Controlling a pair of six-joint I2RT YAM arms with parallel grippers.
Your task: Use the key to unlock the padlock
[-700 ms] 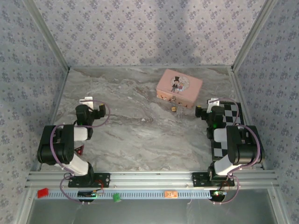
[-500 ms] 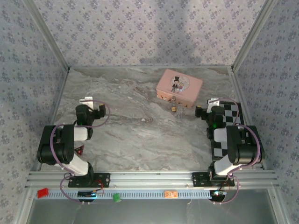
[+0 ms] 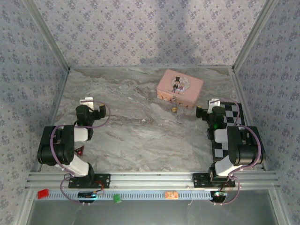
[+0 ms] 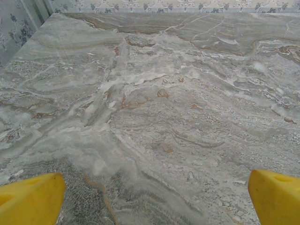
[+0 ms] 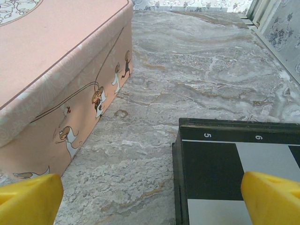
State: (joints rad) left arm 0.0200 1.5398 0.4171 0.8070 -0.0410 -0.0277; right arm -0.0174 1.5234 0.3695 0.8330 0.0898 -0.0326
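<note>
— Where do we find the lock?

— We see the small brass-gold padlock with a thin silver shackle (image 3: 174, 108) right against the near long side of the pink illustrated rectangular tin box (image 3: 180, 88), about midway along that side. It is too small for us to tell whether it hangs from the tin or lies loose on the grey veined marble tabletop (image 3: 140, 136).

— And the tin itself?

— It sits closed and turned at a slant, with a picture on its lid. In the right wrist view we look along the tin's side wall (image 5: 70, 122), which is printed with little figures. Bare marble runs beside it.

— What lies next to the tin?

— To the right of the tin, and nearer to us, we see a flat black-and-white chequered board (image 3: 233, 119). In the right wrist view its dark rim carries printed numerals and stands apart from the tin.

— And the arms?

— The right gripper (image 5: 150, 197) hovers low over the gap between tin and board. Its yellow fingertips (image 5: 272, 197) are spread wide with nothing between them. From above we place it just right of the tin's near corner, near the padlock but apart from it. The left gripper (image 4: 152, 199) is well to the left of the tin, over bare marble. Its jaws are likewise spread apart and empty.
</note>
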